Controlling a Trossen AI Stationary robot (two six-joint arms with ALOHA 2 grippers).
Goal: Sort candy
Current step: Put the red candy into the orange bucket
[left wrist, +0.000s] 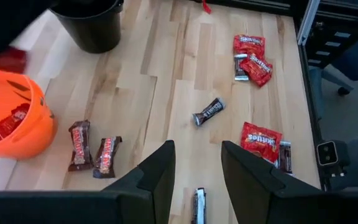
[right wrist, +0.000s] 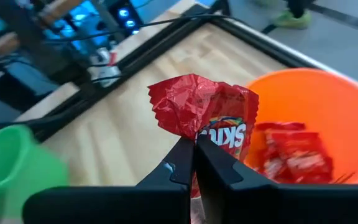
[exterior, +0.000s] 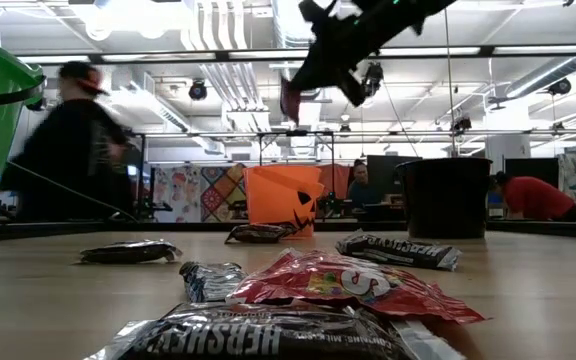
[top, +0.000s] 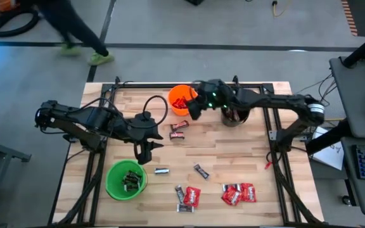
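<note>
Right hand (right wrist: 194, 163) was clamped on a red Skittles packet (right wrist: 207, 115) above the orange cup (right wrist: 316, 118), where reds go. Left hand (left wrist: 196, 171), half-open and empty, hovered over a mini bar (left wrist: 198, 204) on the worktop (left wrist: 166, 99).

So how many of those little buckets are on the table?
3: an orange bucket at the far middle, a black bucket just right of it under the right arm, and a green bucket near the front left. None seems hidden.
</note>
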